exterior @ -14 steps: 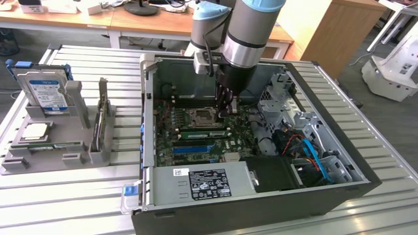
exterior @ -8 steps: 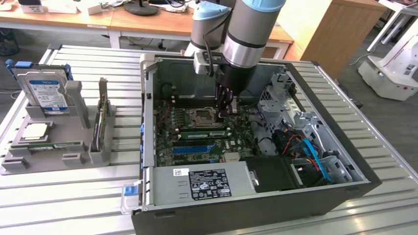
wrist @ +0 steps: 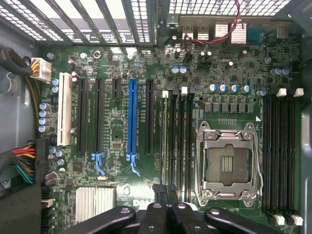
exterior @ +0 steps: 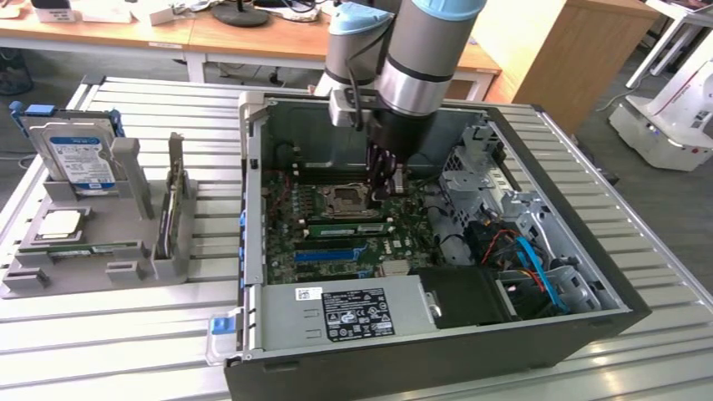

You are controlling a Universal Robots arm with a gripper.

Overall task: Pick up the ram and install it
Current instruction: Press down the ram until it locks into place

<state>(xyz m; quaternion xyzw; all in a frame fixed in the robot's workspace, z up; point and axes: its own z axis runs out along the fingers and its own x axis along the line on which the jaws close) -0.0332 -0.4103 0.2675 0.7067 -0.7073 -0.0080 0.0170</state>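
Green ribbed motherboard (wrist: 146,136), metal socket (wrist: 226,163)

The grey and silver robot arm (exterior: 418,58) points straight down, its black two-fingered hand (exterior: 386,190) closed, fingers together.

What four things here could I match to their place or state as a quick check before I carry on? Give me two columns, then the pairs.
Things:
1. hard drive
2. gripper
3. CPU socket
4. power supply

Places or states:
A. empty, with a metal frame around it, on the motherboard
B. upright in the grey holder outside the case, at the exterior view's left
C. shut, lowered inside the open case
D. carries a black label, at the near end of the case in the exterior view

Pairs: 1-B, 2-C, 3-A, 4-D
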